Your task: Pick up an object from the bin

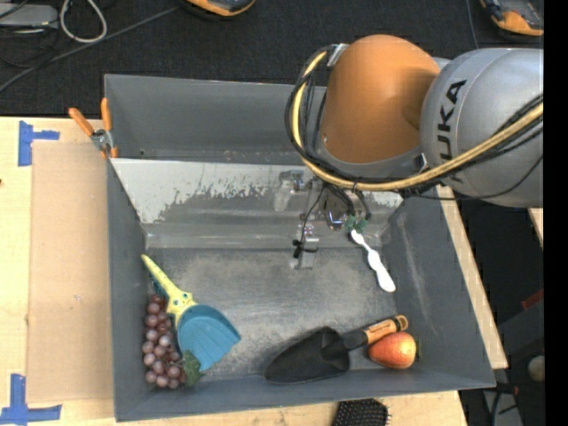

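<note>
My gripper [304, 248] hangs below the arm's wrist over the back middle of the bin floor, with nothing visibly held. Just to its right a white toothbrush-like stick [374, 260] lies slanted against the right wall. Nearer the front edge a black scoop [311, 358] with an orange handle lies flat, and a red-yellow apple [393, 351] sits against the handle's end.
In the front left corner lie a blue scoop with a yellow handle [200, 329] and a bunch of purple grapes [159, 344] beside it. The arm's orange cover and cables hang over the bin's back right.
</note>
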`<state>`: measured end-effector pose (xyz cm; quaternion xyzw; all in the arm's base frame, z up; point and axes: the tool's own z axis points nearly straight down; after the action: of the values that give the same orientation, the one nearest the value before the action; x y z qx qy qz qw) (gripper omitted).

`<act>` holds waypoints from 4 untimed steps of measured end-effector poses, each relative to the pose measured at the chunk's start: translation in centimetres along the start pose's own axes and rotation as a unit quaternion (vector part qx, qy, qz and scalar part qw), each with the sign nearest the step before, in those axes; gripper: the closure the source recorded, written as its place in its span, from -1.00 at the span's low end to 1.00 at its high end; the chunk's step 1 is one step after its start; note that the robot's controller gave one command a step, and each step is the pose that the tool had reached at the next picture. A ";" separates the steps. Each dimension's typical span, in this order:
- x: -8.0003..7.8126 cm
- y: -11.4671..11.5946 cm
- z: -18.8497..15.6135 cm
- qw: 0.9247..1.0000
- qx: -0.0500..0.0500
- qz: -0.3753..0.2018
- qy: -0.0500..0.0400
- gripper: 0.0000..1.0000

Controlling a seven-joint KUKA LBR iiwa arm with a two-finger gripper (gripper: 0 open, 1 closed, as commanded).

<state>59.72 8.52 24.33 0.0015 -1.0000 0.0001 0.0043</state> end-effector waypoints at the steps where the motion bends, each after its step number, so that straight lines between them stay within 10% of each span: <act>1: -0.1 -0.1 -0.5 1.000 0.000 0.001 -0.004 -1.00; 2: 0.5 -4.1 7.3 1.000 -0.001 -0.001 -0.005 -1.00; 3: 3.3 -1.2 12.4 0.999 -0.002 -0.045 -0.006 -1.00; 4: 2.9 -1.7 13.2 1.000 -0.002 -0.025 -0.009 -1.00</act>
<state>56.67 6.86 11.14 0.0263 -0.9996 -0.0020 -0.0047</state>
